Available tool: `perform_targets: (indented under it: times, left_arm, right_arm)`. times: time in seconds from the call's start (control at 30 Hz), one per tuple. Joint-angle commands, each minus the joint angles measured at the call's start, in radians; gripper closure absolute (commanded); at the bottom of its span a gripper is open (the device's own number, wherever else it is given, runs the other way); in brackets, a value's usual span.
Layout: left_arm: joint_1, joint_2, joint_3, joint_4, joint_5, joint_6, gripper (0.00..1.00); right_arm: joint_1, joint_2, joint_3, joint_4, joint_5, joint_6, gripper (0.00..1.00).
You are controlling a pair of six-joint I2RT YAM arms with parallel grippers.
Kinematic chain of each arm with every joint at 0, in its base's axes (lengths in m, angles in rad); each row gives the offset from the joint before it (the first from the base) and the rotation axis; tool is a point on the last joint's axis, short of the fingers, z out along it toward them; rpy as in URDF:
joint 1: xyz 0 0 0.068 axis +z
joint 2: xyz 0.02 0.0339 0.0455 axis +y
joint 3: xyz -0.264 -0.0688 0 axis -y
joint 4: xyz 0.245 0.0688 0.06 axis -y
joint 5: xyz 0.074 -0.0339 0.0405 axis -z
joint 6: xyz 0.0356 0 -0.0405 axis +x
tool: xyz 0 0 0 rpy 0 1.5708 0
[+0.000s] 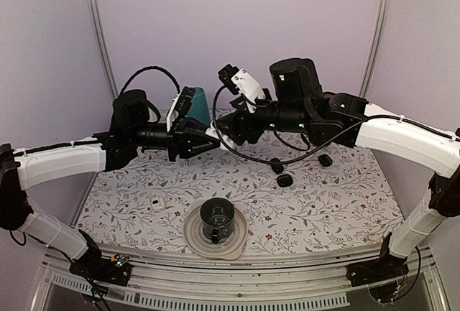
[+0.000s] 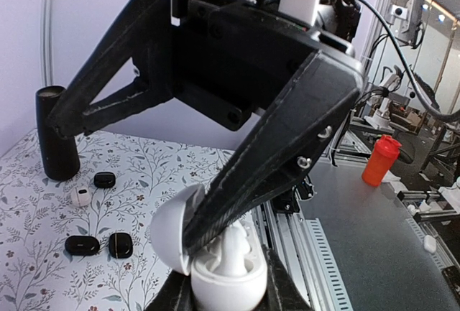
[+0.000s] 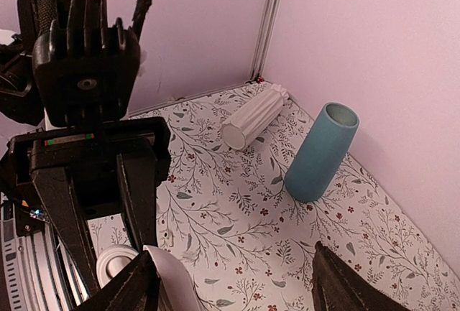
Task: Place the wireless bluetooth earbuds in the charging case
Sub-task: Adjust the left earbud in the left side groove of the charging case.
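**CASE UP IN THE AIR, LID OPEN, ONE FINGER IN THE GAP**

Starting at 9 o'clock from the plate (image 1: 189, 230): spotting a small white piece (image 1: 158, 203) alone on the patterned table (image 1: 323, 210), well apart from everything else. Moving in to the left gripper (image 1: 205, 139), up off the table toward 12 o'clock from the plate. Pinching the charging case (image 2: 226, 279) by its base, jaws pressed against either flank, lid swung open toward 10 o'clock in the left wrist view. Seeing something white and rounded down in the well; cannot tell whether a seated earbud or just moulding. Then straight across to the right gripper (image 1: 226, 138), nose to nose with the left. Jaws spread wide, gripping nothing, one fingertip (image 2: 215, 210) down between lid and base, the other out in open air. Further on, at 2 o'clock from the plate, noting three black oval pieces (image 1: 285, 180) lying near one another.

Now the worry. Leaning on that lid with a single finger risks levering the case out of a pinch on nothing but smooth, glossy sides: twisting it, or dropping it to the table. Pushing too far risks straining the hinge. Letting the lid snap shut risks trapping the fingertip or jolting the contents of the well loose.
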State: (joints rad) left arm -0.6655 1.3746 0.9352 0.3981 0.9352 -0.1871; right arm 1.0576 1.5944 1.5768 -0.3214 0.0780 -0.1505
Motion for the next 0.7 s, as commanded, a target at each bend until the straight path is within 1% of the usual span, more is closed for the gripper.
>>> perform_targets:
  times: [0.0, 0.4, 0.67]
  left_arm:
    - [0.006, -0.002, 0.015, 0.051, -0.001, 0.0, 1.0]
    - [0.006, 0.001, 0.006, 0.05, 0.006, 0.002, 1.0]
    - [0.006, 0.003, 0.008, 0.057, 0.002, 0.002, 1.0]
  right_arm:
    - [0.011, 0.007, 0.011, -0.01, -0.027, 0.014, 0.26]
    - [-0.032, -0.003, 0.063, 0.051, -0.14, 0.088, 0.24]
    - [-0.078, -0.041, 0.015, 0.1, -0.269, 0.17, 0.24]
